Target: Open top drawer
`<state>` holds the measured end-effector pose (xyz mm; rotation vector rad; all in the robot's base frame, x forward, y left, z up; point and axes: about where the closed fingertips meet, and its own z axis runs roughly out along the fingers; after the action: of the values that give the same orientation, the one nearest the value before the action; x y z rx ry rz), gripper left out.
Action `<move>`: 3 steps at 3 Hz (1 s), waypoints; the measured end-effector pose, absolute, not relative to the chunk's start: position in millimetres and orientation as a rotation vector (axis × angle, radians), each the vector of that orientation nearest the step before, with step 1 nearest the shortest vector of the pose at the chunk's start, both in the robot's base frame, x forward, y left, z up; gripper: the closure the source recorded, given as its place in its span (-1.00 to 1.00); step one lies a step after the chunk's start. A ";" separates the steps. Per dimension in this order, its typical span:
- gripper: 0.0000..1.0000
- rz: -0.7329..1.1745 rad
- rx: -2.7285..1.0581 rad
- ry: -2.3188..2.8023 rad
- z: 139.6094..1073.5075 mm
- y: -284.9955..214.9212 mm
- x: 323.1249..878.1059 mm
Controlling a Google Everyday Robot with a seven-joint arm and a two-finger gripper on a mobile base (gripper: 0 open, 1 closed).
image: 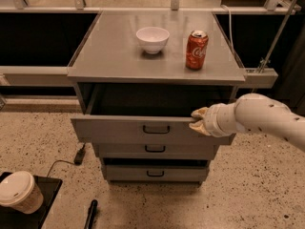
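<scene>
The top drawer [114, 129] of the grey metal cabinet [107, 56] stands partly pulled out toward the near side, its dark inside showing. The gripper [198, 120] comes in from the right and is closed on the upper rim of the drawer's front, right of the loop handle [156, 129]. On the cabinet top sit a white bowl [152, 38] and, to its right, a red cola can [196, 50].
</scene>
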<state>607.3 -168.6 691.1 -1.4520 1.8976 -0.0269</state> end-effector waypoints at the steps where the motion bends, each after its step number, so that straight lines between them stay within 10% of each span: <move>1: 1.00 -0.013 -1.463 1.901 687.7 -170.3 594.1; 3: 1.00 0.003 -1.474 1.906 686.1 -171.5 579.9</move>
<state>579.9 -171.5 686.1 -1.4744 1.9055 0.0027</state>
